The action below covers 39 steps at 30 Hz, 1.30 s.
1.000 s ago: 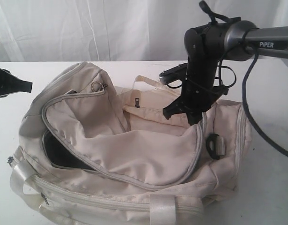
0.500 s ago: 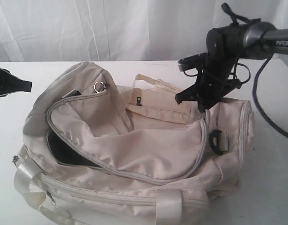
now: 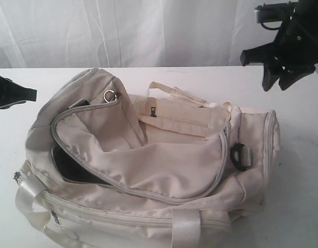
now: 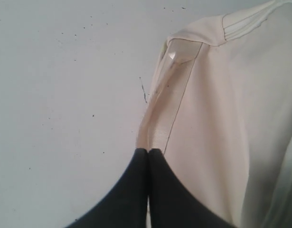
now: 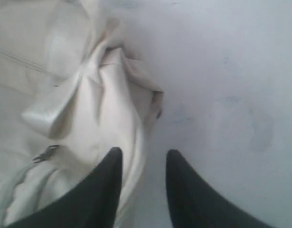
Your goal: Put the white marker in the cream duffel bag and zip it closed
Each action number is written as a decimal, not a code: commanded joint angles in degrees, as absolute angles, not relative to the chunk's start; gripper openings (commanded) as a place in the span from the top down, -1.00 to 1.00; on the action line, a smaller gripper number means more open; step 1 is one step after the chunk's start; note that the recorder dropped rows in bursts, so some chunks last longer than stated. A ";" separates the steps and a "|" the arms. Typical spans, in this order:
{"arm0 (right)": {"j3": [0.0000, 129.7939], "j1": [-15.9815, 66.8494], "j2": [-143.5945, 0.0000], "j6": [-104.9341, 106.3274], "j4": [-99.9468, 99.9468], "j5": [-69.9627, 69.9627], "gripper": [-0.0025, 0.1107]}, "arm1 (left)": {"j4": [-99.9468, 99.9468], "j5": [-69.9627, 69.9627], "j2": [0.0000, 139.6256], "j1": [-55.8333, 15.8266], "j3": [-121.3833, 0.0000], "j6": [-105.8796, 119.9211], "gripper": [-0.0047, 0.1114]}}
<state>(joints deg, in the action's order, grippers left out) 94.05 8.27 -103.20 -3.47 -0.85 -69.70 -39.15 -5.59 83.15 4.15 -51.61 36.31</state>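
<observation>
White marker: not in view, probably inside the bag | cream duffel bag (image 3: 164, 160): top flap unzipped, gaping, ring pull (image 3: 111, 95) at its far-left corner | right gripper (image 5: 143, 159): parted, empty, raised clear | left gripper (image 4: 148, 154): pinched together on nothing, beside bag | remaining: zip shut

Staged robot test bay, plain white table (image 3: 303, 196), white draped curtain (image 3: 148, 31) behind, black robot arm (image 3: 298, 31) at right.

The cream duffel bag (image 4: 231, 118) (beside closed jaws)

Matte black, sharply tapered end effector (image 5: 143, 153)
</observation>
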 commanded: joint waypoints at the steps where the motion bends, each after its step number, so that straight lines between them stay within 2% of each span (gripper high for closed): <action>1: 93.94 7.86 -101.41 -3.98 9.95 -69.96 -0.03 | -39.80 -7.35 83.49 3.90 -51.72 35.69 0.92; 3: 93.85 7.97 -101.41 -4.93 11.45 -69.96 -0.14 | -39.80 -7.29 83.49 3.90 -51.72 35.91 0.92; 8: 89.52 7.97 -101.52 -9.20 5.08 -69.96 -0.14 | -39.80 -7.29 83.49 3.90 -51.72 35.91 0.92; 15: 81.07 7.97 -101.52 -9.16 9.13 -69.96 -0.14 | -39.80 -7.15 83.49 3.90 -51.72 35.90 0.92; 17: 80.52 7.97 -101.52 -9.03 9.13 -69.96 0.02 | -39.80 -7.06 83.49 3.90 -51.72 35.90 0.92; 19: 80.52 7.97 -101.52 -9.03 9.02 -67.61 0.65 | -39.80 -7.06 83.49 3.90 -51.72 35.90 0.92; 21: 80.52 7.97 -101.52 -9.03 8.16 -63.57 0.96 | -39.80 -7.17 83.49 3.90 -51.72 35.90 0.92; 31: 80.52 7.85 -102.72 -10.31 2.93 -46.74 0.95 | -39.94 -7.06 83.49 3.90 -51.72 33.84 0.92; 33: 80.52 7.85 -102.72 -10.31 2.93 -47.12 0.81 | -39.93 -5.95 83.49 3.90 -51.72 33.84 0.92; 36: 80.52 7.85 -102.72 -10.31 2.93 -51.55 0.37 | -39.93 -7.92 83.49 3.90 -52.95 33.74 0.90; 37: 80.52 7.85 -102.72 -10.31 2.93 -52.83 0.31 | -39.93 -9.34 83.49 3.90 -53.61 33.74 0.86; 39: 80.64 7.85 -102.72 -7.86 2.93 -56.98 0.26 | -40.07 -12.54 83.38 3.90 -56.49 33.74 0.55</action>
